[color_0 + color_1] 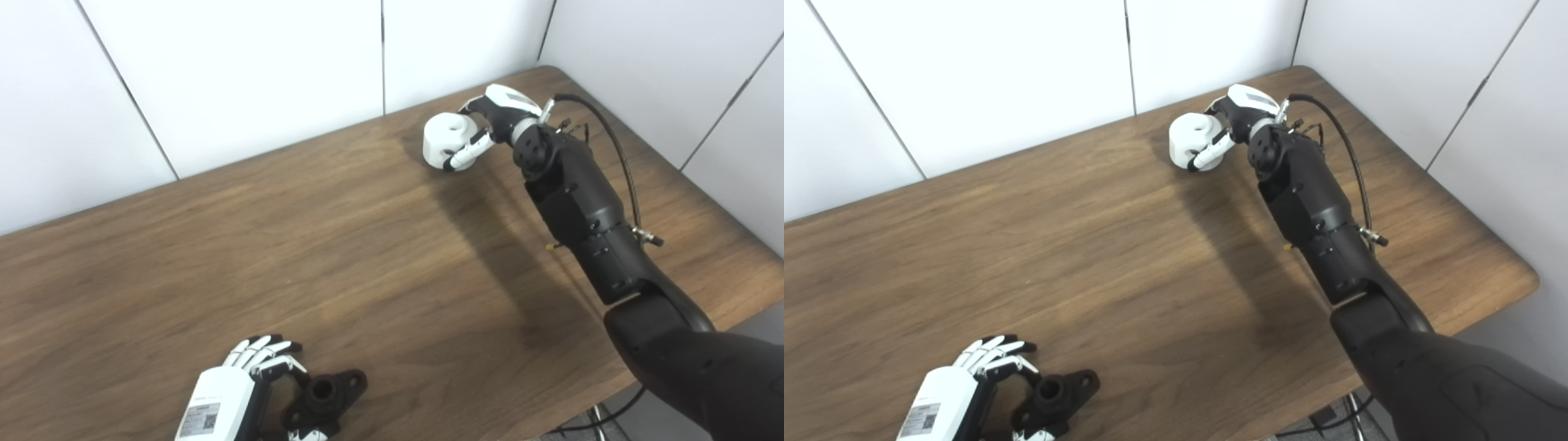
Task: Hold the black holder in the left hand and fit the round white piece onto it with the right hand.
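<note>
The black holder (pixel 326 394) is held in my left hand near the front edge, its round socket facing up. My left hand (pixel 248 383) grips it at its left end, between the index finger and the thumb. The round white piece (pixel 442 142) stands at the far side of the table. My right hand (pixel 490 122) is wrapped around it from the right, thumb (pixel 468 154) across its front, and the piece still rests on the wood.
The wooden table (pixel 306 245) ends at white wall panels behind and to the right. Its right edge and rounded front corner (pixel 1522 278) are close to my right arm, and a black cable (pixel 618 153) loops along that forearm.
</note>
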You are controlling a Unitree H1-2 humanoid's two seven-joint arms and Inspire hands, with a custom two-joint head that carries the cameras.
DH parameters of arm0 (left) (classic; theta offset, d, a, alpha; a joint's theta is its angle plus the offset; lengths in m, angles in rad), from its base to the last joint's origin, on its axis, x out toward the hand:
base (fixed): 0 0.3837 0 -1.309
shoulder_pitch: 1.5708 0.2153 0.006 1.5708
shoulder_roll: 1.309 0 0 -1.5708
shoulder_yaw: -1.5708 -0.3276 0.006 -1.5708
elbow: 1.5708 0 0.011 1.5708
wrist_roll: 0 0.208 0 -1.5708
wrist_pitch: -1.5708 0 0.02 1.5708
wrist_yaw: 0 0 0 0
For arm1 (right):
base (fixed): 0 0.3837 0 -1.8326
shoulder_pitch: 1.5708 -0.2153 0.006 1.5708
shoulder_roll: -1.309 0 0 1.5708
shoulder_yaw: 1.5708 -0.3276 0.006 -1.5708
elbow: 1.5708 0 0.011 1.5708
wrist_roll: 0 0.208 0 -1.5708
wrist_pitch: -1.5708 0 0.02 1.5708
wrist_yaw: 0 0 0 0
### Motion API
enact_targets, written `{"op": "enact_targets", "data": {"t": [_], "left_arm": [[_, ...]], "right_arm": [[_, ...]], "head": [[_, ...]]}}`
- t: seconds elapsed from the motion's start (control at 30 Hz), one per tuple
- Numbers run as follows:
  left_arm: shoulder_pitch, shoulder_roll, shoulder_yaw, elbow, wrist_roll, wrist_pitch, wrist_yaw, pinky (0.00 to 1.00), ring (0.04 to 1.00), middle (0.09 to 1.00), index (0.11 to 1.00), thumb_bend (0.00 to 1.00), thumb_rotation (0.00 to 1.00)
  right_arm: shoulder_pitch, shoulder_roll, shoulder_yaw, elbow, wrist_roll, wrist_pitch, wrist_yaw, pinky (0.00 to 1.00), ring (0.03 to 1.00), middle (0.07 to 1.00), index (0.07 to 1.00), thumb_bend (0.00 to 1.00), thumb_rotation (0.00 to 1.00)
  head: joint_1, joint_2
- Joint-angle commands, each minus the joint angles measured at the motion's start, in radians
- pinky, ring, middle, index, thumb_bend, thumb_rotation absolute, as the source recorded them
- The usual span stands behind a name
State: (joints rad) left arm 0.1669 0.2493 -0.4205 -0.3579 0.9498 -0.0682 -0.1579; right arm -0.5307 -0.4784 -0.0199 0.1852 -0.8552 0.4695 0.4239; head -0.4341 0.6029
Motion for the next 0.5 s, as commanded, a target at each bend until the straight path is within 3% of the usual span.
{"op": "enact_targets", "data": {"t": [0.0, 0.47], "left_arm": [[0.025, 0.018, -0.003, 0.013, 0.033, 0.009, -0.024, 0.89, 0.849, 0.769, 0.486, 0.52, 0.05], [0.03, 0.017, -0.002, 0.008, 0.032, 0.014, -0.025, 0.89, 0.849, 0.766, 0.486, 0.52, 0.05]], "right_arm": [[-0.054, -0.034, -0.001, -0.017, 0.008, -0.001, -0.036, 0.88, 0.972, 0.909, 0.749, 0.8, 0.3], [-0.053, -0.04, 0.005, -0.027, 0.025, 0.0, -0.05, 0.86, 0.961, 0.896, 0.739, 0.8, 0.29]], "head": [[-0.001, 0.0], [0.003, 0.004]]}}
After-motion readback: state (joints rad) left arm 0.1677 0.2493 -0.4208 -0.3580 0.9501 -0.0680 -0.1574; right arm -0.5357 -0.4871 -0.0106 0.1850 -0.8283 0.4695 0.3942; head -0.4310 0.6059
